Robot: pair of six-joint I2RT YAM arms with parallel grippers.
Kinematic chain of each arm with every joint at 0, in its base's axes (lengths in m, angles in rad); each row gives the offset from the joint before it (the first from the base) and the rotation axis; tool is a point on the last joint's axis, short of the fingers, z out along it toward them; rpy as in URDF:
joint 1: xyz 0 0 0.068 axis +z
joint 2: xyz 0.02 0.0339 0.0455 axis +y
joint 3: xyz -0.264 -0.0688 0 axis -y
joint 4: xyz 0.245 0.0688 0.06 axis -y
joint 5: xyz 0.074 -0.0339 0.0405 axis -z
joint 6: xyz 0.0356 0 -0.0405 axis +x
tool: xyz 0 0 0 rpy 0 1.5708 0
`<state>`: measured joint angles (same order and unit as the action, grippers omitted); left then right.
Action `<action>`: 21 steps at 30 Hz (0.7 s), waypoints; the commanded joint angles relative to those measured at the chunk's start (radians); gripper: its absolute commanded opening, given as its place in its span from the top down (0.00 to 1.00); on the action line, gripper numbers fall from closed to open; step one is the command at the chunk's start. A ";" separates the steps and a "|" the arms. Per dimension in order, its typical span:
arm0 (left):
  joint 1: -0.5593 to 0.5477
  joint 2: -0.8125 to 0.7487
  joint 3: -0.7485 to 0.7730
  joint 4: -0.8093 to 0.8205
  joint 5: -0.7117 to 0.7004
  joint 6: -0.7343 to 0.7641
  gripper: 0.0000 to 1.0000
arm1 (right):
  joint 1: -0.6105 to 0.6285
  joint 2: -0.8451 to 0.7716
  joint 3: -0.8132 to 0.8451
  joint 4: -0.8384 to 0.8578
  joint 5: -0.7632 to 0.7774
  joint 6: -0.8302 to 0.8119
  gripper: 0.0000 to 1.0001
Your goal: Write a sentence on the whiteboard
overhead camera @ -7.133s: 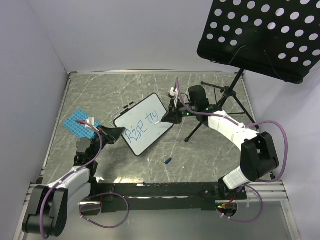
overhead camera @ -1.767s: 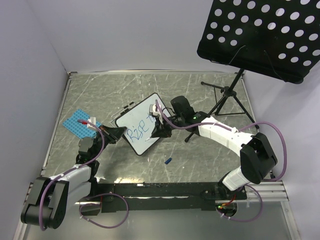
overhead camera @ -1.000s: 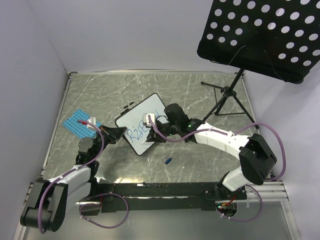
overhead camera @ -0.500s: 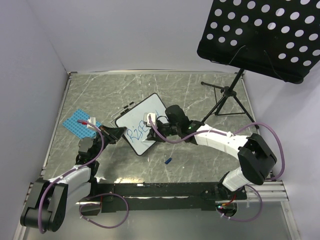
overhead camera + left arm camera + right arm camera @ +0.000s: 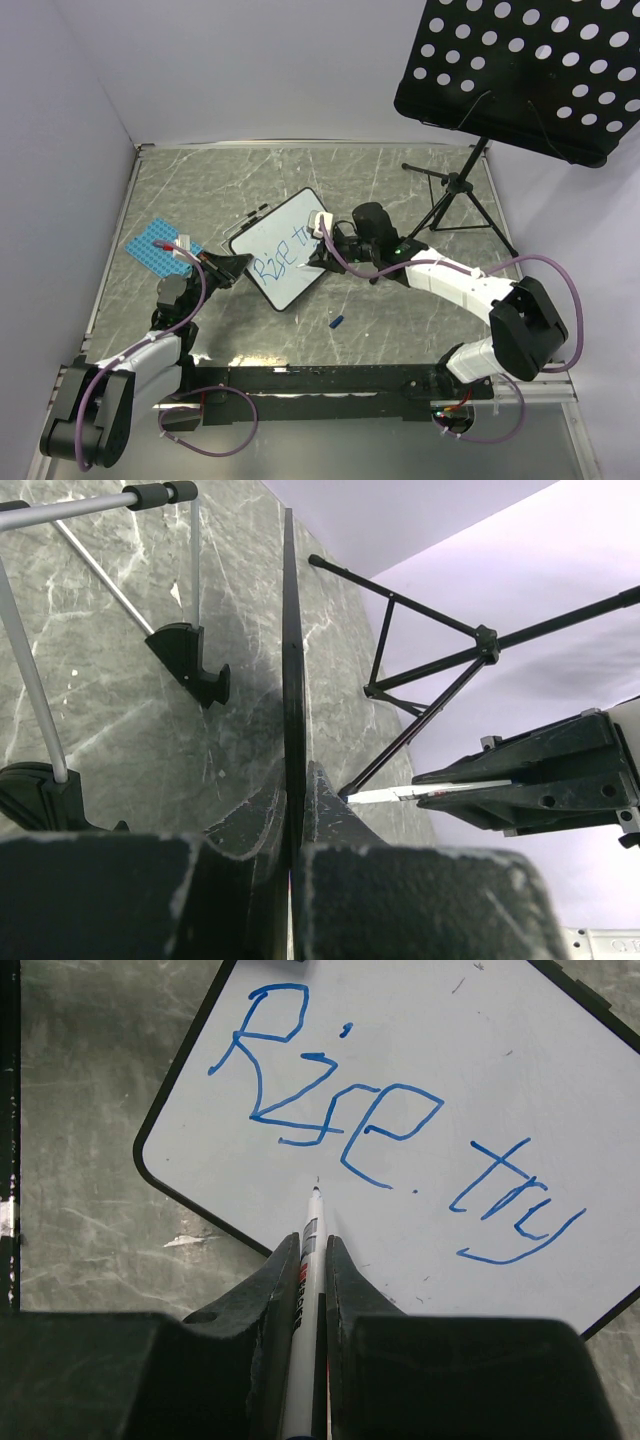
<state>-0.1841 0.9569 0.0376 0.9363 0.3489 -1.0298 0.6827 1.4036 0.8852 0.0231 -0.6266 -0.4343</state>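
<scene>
The left gripper (image 5: 295, 805) is shut tight on the thin edge at the left corner of the whiteboard (image 5: 290, 222), which lies slanted near the middle of the table (image 5: 200, 190). Should that pinch slip, the board could swing under the pen's push and spoil the strokes. The sentence (image 5: 375, 1130) reads "Rise try". Further right, the right gripper (image 5: 308, 1250) is clamped on the marker (image 5: 312, 1222), its tip just under "Rise" near the board's lower edge, so the second line may run short of room or cross the frame.
</scene>
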 commanded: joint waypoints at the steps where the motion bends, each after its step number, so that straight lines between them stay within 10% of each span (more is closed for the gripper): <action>1: -0.003 -0.020 -0.104 0.091 -0.011 -0.029 0.99 | 0.005 0.014 -0.002 0.070 -0.025 0.012 1.00; 21: -0.005 0.008 -0.090 0.114 0.002 -0.026 0.99 | 0.017 0.095 0.004 0.066 -0.035 0.019 1.00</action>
<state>-0.1841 0.9607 0.0376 0.9302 0.3416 -1.0447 0.6884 1.4761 0.8814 0.0456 -0.6369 -0.4194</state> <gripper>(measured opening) 0.060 0.179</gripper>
